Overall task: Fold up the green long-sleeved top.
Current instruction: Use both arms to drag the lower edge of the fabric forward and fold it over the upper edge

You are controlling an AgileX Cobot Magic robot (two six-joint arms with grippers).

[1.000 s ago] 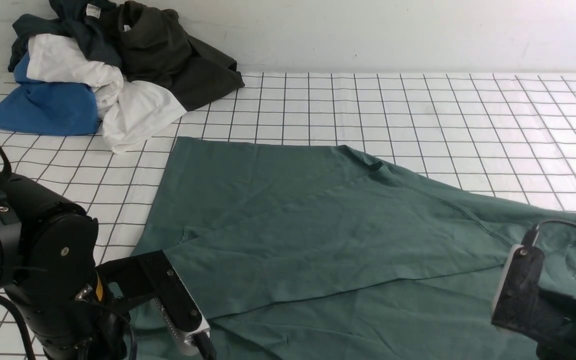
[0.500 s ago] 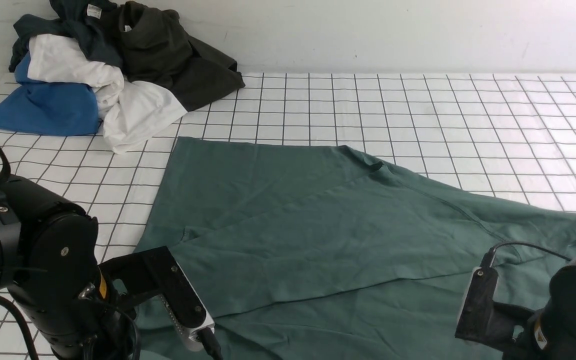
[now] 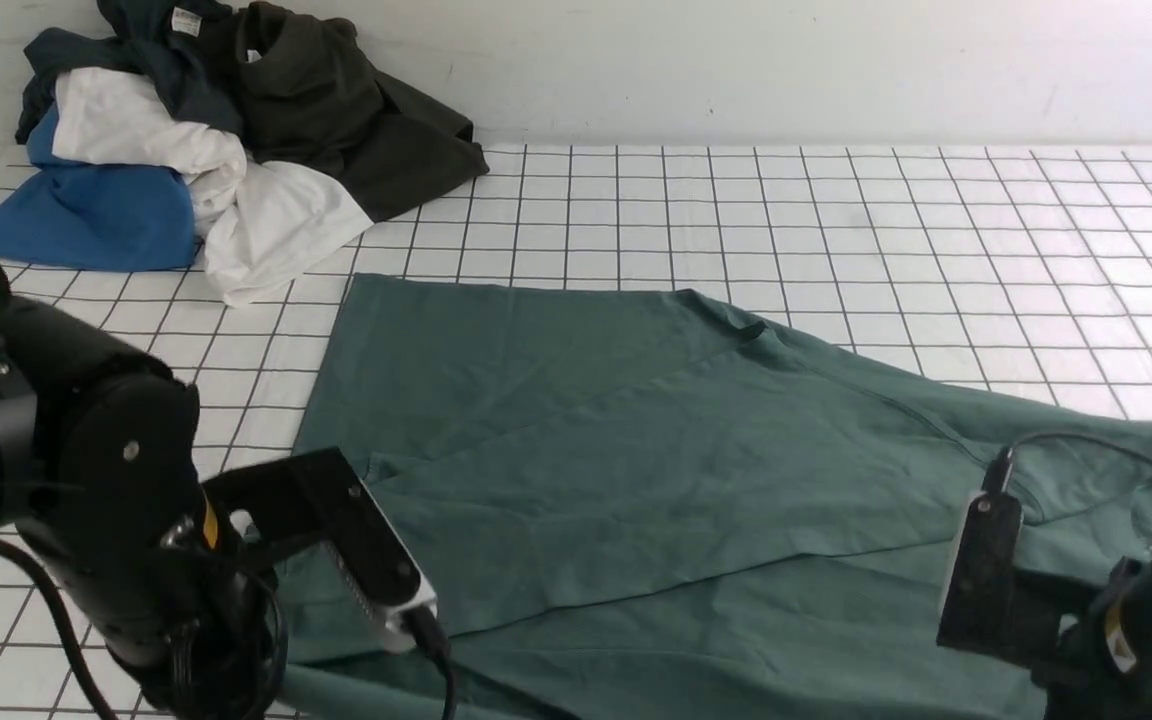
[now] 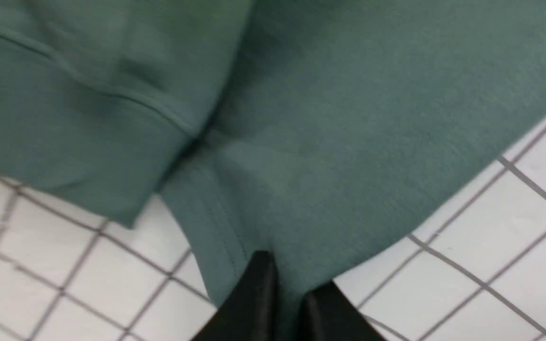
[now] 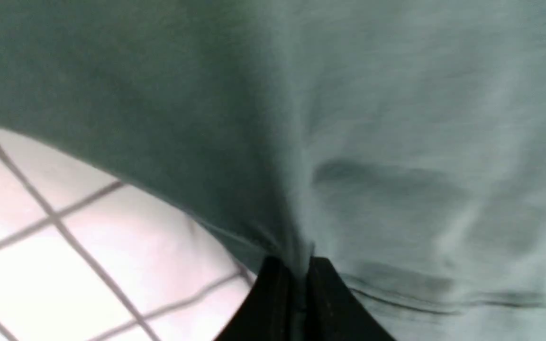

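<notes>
Both arms sit at the near edge of the green long-sleeved top, and each one appears to have its grip. The left pincer is pressed together on a stitched hem corner, with cloth bunched between its black tips. The right pincer is likewise pinching the top's edge, and the fabric puckers into a crease where it enters the jaws.

The step in hand is probably the lift that carries this near edge over toward the far one. To do it well, the two arms should rise together and at the same height, keeping the cloth between them lightly taut so it does not sag into a belly. They should then travel forward in parallel and lay the edge down square with the far hem. A pull that is too sharp could slip the thin hem out of the left grip (only a little cloth is caught there). A skewed carry would drag the flap already lying across the body out of line.

The top is a muted teal-green knit, soft and matte. It lies spread flat over the middle and near right of the gridded bench. One part is folded over it on a diagonal, and shallow wrinkles run across that layer. No chest logo shows from here.
</notes>
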